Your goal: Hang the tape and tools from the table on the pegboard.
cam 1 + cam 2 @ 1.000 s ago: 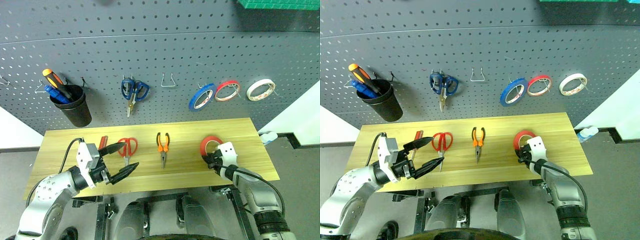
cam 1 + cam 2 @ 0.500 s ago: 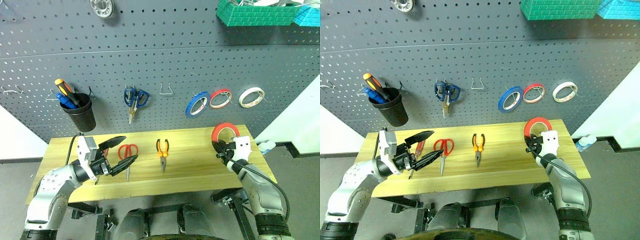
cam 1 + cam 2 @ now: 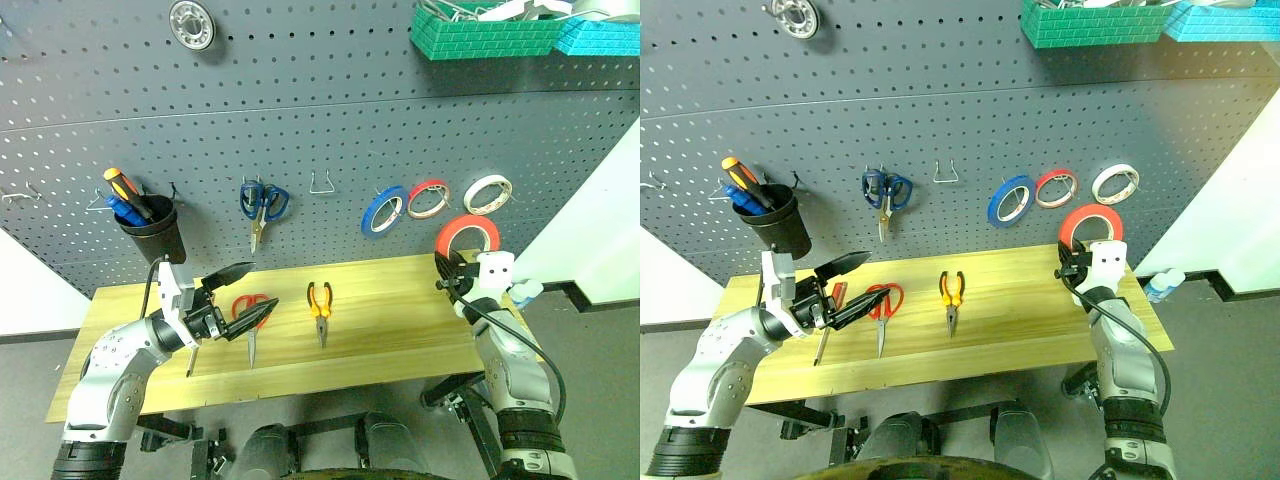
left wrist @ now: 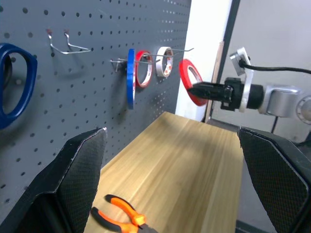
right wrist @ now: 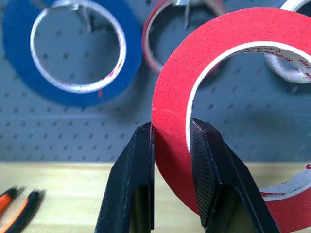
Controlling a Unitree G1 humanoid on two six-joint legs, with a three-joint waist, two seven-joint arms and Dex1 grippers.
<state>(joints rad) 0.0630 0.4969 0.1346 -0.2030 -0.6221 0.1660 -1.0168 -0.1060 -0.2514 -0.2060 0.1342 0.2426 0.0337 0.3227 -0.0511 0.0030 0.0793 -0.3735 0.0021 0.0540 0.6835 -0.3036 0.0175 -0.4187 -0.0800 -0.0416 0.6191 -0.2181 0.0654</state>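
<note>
Holding screwdrivers (image 3: 118, 187), black cup (image 3: 153, 233) on pegboard (image 3: 300, 110)

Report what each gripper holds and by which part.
The right gripper pinches the red-orange tape roll by the lower part of its band, one finger inside the ring and one outside. The left gripper is open and holds nothing.

You get bright, even light from above: the hooks and tools cast short soft shadows down the pegboard (image 3: 300, 110), which bows at the edges (wide-lens distortion). Close to the right wrist camera, the red tape (image 5: 228, 97) looks sharp and the background behind it blurred.
</note>
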